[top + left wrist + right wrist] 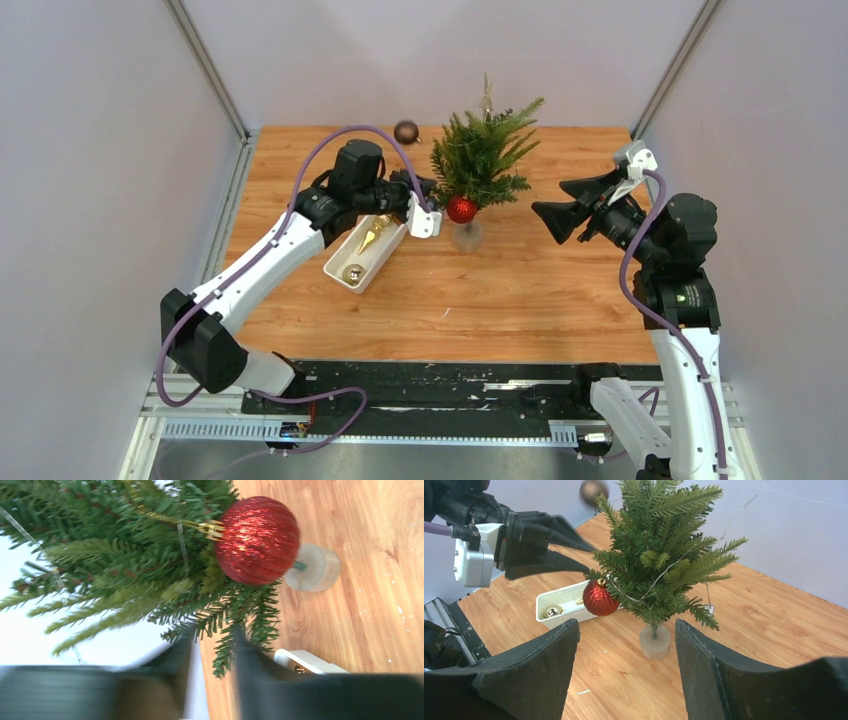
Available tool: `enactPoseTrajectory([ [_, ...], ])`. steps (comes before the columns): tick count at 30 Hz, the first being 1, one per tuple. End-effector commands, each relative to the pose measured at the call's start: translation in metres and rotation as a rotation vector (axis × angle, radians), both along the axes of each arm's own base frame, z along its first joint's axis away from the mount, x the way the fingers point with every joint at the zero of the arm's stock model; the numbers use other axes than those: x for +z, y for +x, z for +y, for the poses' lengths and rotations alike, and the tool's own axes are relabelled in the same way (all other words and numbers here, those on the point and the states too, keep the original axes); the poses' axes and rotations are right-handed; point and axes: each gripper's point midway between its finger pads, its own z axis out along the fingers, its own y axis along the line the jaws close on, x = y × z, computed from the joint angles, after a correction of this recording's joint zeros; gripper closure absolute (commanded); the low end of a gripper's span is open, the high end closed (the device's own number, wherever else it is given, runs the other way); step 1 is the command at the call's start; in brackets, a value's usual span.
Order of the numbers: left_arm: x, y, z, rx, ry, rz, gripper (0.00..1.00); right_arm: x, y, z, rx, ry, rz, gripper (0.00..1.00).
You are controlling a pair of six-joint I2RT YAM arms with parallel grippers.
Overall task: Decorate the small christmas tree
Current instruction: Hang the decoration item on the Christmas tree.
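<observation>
Left gripper (215, 630): the black fingers are standing a narrow way apart and are reaching into the lower left side of the tree. A needle tip is lying in the gap between them; whether they are touching it cannot be told.
Right gripper (626, 665): the jaws are gaping wide and holding nothing. It is hovering well to the right of the tree, the broad matte black fingers pointing toward it.
Small christmas tree (485, 155): it is standing upright near the middle of the far half of the table. The green needle branches are bushy, and the thin trunk is sitting in a small clear round base (654, 642).
Red bauble (257, 540): a round, ribbed, glittery ball with a gold cap is hanging from a low branch on the left side — just above the base.
White tray (345, 275): a long, smooth plastic box is lying at a slant under the left arm. It is holding a shiny gold ball (551, 611) and a gold cone-shaped ornament (372, 235).
Brown bauble (406, 131): a dark, glossy ball is swinging in mid-air, left of the tree.
Table (540, 290): it is showing warm, grained wood planks.
</observation>
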Motion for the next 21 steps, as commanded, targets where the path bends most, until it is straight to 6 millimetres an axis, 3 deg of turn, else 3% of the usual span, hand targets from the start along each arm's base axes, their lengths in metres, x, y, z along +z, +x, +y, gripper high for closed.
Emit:
enactPoseTrajectory([
  [1, 0.016, -0.007, 0.004, -0.024, 0.004, -0.091, 0.81, 0.008, -0.002, 0.001, 0.011, -0.007, -0.034, 0.30],
  [8, 0.019, -0.005, 0.004, -0.010, -0.013, -0.092, 0.82, 0.008, -0.002, 0.000, 0.009, -0.008, -0.035, 0.30],
  [21, 0.016, -0.031, 0.014, -0.037, -0.025, -0.041, 0.71, 0.011, -0.002, 0.002, 0.016, -0.003, -0.037, 0.30],
])
